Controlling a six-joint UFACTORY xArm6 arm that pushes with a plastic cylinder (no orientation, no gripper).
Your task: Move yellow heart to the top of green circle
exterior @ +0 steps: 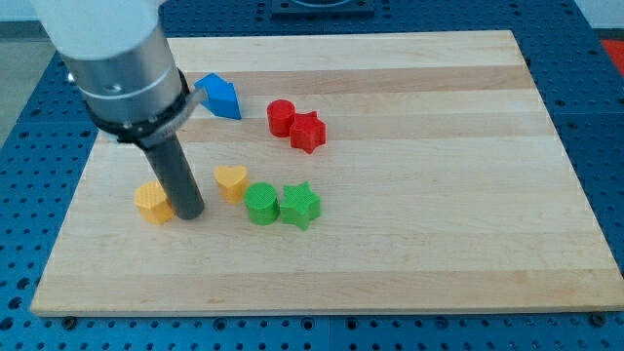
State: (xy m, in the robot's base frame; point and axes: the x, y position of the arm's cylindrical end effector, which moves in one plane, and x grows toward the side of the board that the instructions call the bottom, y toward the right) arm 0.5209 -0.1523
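Pale wooden board (409,263) lying on a blue perforated table (19,127). The arm carries no jaws, so nothing opens, closes or grips; it ends in a straight dark rod under a grey cylindrical housing (122,68).

My tip (189,213) rests on the board at the near left. It sits between two yellow pieces: a yellow plastic block (153,203) (shape not clear, partly hidden by the rod) touching or just beside the tip on its left, and the yellow plastic heart block (231,181) near the tip on its right, with a small gap of bare wood between.

Yellow heart: left of centre, just up-left of the green plastic circle block (261,205); the two look to be touching or almost so, cannot tell which. The green plastic star block (300,205) is right against the green circle on its right side.

Farther back, the red plastic cylinder block (281,117) touches the red plastic star block (308,132) to its right. A blue plastic block (220,96) (angular, roughly pentagonal) lies far left, just beside the housing.
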